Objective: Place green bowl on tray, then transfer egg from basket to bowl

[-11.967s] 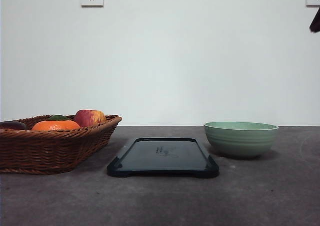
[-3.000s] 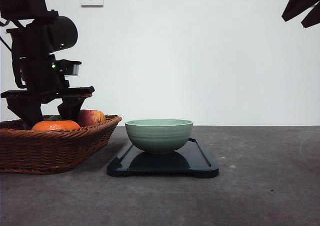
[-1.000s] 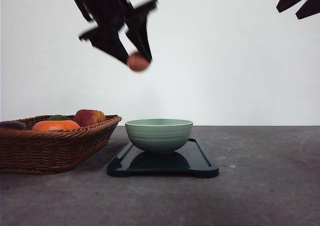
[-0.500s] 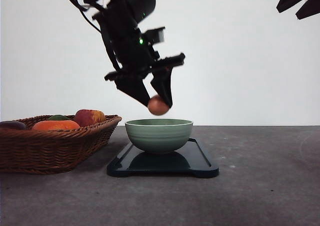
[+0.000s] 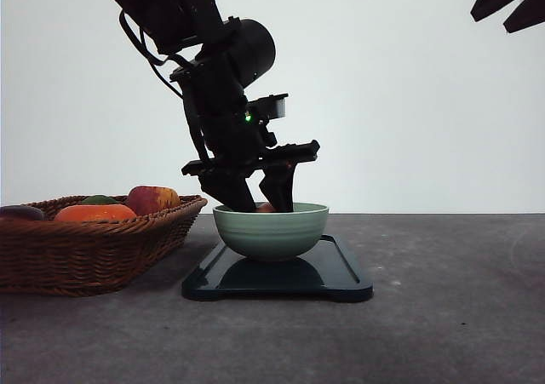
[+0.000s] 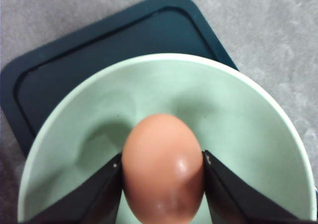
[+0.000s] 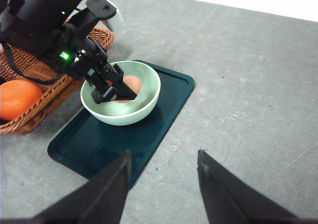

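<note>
The front camera sits low at worktop level, the left wrist hangs close above, the right wrist looks down from afar; all share the green bowl.

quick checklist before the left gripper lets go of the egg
1. Green bowl sits on the tray: ok.
2. Egg is inside the bowl's rim, not over the edge: ok.
3. Left gripper has the egg pinched between its fingers, one on each side: ok.
4. Egg is low enough to touch the bowl's floor before release: cannot tell; the contact point is hidden under the egg.
5. Right gripper is open and away from the bowl, above the table: ok.
6. Basket stands apart from the tray, out of the way: ok.
</note>
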Robot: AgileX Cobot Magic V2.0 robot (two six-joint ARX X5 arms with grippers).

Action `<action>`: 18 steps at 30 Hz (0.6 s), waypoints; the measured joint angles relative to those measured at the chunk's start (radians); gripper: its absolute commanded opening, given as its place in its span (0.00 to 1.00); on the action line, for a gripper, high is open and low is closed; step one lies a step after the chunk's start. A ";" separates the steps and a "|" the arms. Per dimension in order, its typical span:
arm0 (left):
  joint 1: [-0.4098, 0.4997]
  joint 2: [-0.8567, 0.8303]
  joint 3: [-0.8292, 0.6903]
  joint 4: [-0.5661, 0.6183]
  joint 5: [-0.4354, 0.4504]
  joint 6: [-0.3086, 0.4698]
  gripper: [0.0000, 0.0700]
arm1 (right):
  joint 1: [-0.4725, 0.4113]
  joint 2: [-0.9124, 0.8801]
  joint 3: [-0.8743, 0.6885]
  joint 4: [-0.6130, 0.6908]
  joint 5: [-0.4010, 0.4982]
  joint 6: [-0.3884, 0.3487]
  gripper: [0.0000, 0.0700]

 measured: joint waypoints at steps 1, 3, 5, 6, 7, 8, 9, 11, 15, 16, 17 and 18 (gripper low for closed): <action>0.000 0.001 0.000 0.003 0.000 -0.002 0.31 | 0.000 0.000 0.000 0.000 0.000 0.000 0.37; 0.000 0.006 0.000 0.005 0.000 -0.007 0.32 | 0.000 0.000 0.000 0.000 0.000 0.000 0.37; 0.000 0.012 0.000 0.005 -0.002 -0.009 0.33 | 0.000 0.000 0.000 0.000 0.000 0.000 0.37; 0.000 0.015 0.000 0.005 -0.002 -0.009 0.33 | 0.000 0.000 0.000 0.000 0.000 0.000 0.37; 0.000 0.018 0.000 0.005 -0.002 -0.010 0.33 | 0.000 0.000 0.000 0.000 0.000 0.000 0.37; 0.000 0.020 0.000 0.004 -0.002 -0.010 0.34 | 0.000 0.000 0.000 -0.001 0.000 0.000 0.37; 0.000 0.021 0.000 0.003 -0.002 -0.011 0.36 | 0.000 0.000 0.000 -0.001 0.000 0.000 0.37; -0.001 0.021 0.000 0.001 -0.003 -0.012 0.40 | 0.000 0.000 0.000 -0.001 0.000 0.000 0.37; -0.003 0.021 0.000 -0.001 -0.003 -0.012 0.40 | 0.000 0.000 0.000 -0.002 0.000 0.000 0.37; -0.003 0.021 0.000 -0.003 -0.003 -0.012 0.40 | 0.000 0.000 0.000 -0.002 0.000 0.000 0.37; -0.004 0.021 0.000 -0.006 -0.003 -0.012 0.40 | 0.000 0.000 0.000 -0.002 0.000 0.000 0.37; -0.004 0.021 0.000 -0.010 -0.003 -0.012 0.40 | 0.000 0.000 0.000 -0.002 0.000 0.000 0.37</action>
